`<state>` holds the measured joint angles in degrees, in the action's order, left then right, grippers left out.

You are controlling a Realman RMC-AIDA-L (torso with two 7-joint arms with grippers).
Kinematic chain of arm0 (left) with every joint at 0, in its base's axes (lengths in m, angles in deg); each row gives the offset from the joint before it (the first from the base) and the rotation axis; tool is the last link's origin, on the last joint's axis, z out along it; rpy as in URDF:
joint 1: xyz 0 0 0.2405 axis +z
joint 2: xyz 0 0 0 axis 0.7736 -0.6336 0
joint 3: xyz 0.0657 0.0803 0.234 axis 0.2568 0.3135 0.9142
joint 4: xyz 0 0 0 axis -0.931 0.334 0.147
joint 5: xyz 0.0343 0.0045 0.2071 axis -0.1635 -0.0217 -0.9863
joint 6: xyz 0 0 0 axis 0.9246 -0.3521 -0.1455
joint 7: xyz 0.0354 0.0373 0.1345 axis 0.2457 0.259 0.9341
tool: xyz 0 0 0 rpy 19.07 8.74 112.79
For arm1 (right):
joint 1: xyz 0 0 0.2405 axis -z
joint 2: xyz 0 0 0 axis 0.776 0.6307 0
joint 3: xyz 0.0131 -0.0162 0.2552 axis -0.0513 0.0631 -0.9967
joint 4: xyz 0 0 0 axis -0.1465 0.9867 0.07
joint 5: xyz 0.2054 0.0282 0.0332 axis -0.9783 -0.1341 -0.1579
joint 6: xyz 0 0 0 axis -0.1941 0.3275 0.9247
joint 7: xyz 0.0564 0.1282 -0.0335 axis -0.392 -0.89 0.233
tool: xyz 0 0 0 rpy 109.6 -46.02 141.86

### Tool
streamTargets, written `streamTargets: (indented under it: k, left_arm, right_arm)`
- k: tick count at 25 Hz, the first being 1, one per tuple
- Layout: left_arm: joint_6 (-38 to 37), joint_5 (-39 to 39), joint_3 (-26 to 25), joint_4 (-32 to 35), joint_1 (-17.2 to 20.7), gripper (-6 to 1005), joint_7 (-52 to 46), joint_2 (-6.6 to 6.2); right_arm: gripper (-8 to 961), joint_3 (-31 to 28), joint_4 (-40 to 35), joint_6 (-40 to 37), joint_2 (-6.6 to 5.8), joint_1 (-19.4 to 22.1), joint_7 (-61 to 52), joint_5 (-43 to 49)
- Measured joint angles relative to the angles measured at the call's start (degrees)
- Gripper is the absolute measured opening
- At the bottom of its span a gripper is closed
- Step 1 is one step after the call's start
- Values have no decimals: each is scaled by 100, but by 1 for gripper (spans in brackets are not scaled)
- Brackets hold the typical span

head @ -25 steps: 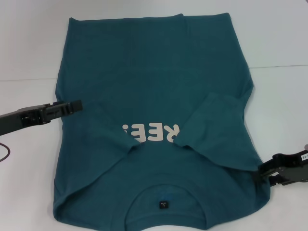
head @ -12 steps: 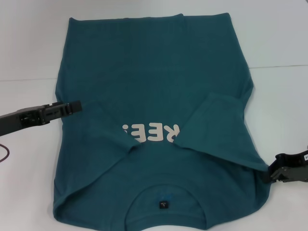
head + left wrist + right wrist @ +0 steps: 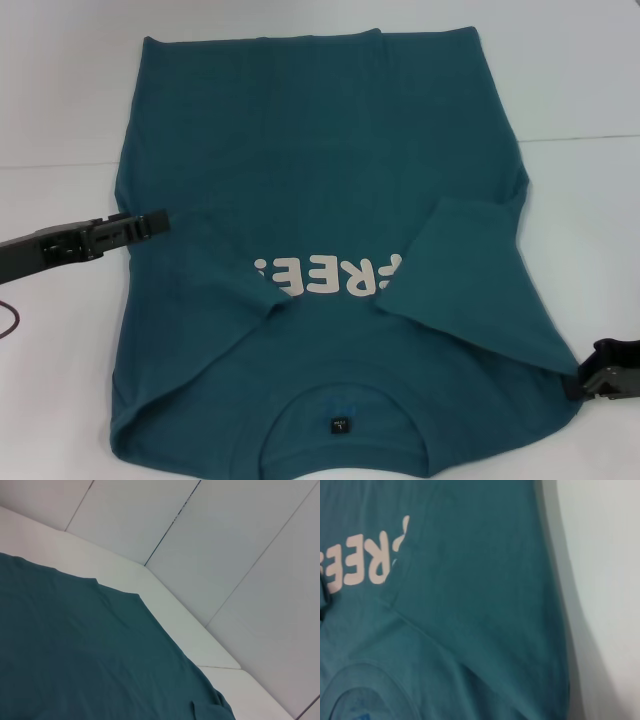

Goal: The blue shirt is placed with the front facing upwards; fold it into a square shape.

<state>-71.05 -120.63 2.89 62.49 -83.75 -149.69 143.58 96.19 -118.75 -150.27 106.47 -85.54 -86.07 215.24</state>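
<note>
The blue shirt (image 3: 320, 170) lies flat on the white table, collar and black tag (image 3: 340, 425) nearest me, cream letters "FREE" (image 3: 325, 275) across the chest. Both sleeves are folded inward over the front, the right one (image 3: 460, 260) slanting beside the letters. My right gripper (image 3: 582, 378) is at the shirt's near right corner, shut on the cloth, which is drawn out to a point there. My left gripper (image 3: 155, 218) reaches in high over the shirt's left edge. The left wrist view shows the shirt (image 3: 75, 655), and the right wrist view shows the shirt (image 3: 470, 605) and its letters (image 3: 365, 555).
The white table (image 3: 580, 80) extends on all sides, with a seam line (image 3: 590, 137) running across it. A dark cable (image 3: 10, 320) loops at the left edge. Pale wall panels (image 3: 225, 555) rise behind the table in the left wrist view.
My right gripper has moved right and slightly nearer, pulling the shirt's right corner outward. The folded right sleeve slid right, uncovering the full word "FREE". The left gripper has stayed put.
</note>
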Motion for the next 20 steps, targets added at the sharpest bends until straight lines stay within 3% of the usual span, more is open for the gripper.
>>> streamTargets:
  k: [8, 20]
  left_arm:
    - [-58, 1, -149, 43, 8, 828, -179, 1]
    - [179, -59, -147, 135, 157, 827, -700, -5]
  right_arm:
    - [52, -45, -282, -48, 6, 104, 208, -44]
    - [47, -23, -1024, -515, 213, 76, 412, -173]
